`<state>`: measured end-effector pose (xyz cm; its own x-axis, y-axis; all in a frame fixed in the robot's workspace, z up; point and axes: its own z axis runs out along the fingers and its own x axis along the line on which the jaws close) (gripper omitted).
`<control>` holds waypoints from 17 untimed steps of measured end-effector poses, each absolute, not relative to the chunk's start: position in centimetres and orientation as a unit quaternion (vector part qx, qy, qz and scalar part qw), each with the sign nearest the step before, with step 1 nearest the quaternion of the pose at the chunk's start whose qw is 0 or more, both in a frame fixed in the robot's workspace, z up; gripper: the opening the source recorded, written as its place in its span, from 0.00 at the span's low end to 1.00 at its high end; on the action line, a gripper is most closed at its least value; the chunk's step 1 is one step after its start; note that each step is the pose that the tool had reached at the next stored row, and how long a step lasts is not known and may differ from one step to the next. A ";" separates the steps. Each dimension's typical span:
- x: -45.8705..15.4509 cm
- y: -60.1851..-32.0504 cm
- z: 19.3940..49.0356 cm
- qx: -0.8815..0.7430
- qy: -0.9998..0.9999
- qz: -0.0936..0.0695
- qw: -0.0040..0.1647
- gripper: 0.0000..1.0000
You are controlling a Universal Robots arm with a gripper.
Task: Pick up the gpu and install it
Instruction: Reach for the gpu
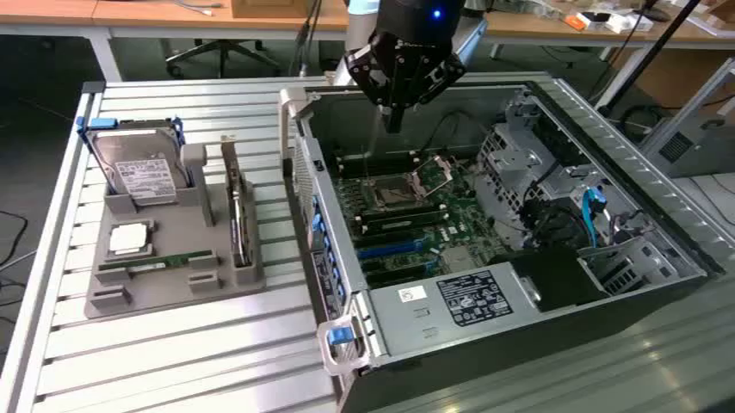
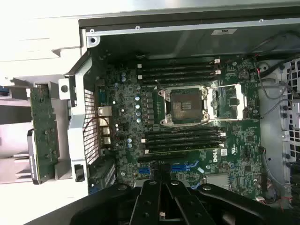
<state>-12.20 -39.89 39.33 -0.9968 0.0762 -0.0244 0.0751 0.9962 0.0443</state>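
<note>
The gripper (image 1: 394,120) is hanging over the open computer case (image 1: 303,168), above the motherboard (image 1: 419,215), its fingers pressed together and gripping nothing. The gpu (image 1: 237,215) is standing on edge in the gray holder (image 1: 161,292) on the table (image 1: 172,361), to the exterior view's left of the case, just beside 1 hard drive (image 1: 140,168) and 1 memory stick (image 1: 155,261).

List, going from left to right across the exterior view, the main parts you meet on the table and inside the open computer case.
The hard drive, the gpu standing on edge, the CPU socket, the blue cable.
</note>
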 end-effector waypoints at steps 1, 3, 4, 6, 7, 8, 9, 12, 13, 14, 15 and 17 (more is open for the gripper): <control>-12.2 -39.9 39.3 0.038 0.999 0.022 0.013 0.11; -12.2 -39.9 39.3 0.038 0.999 0.022 0.013 0.11; -12.2 -39.9 39.3 0.038 0.999 0.022 0.013 0.11; -12.4 -39.9 39.3 0.038 0.999 0.022 0.013 0.11; -12.5 -39.9 39.3 0.038 0.999 0.022 0.013 0.11; -12.6 -39.9 39.3 0.038 0.999 0.022 0.013 0.11; -12.6 -39.9 39.3 0.038 0.999 0.022 0.013 0.11; -12.7 -39.9 39.3 0.038 0.999 0.022 0.013 0.11; -12.8 -39.9 39.3 0.038 0.999 0.022 0.013 0.11; -12.8 -39.9 39.3 0.038 0.999 0.022 0.013 0.11; -12.9 -39.9 39.3 0.038 0.999 0.022 0.013 0.11; -13.1 -39.9 39.3 0.038 0.999 0.022 0.013 0.11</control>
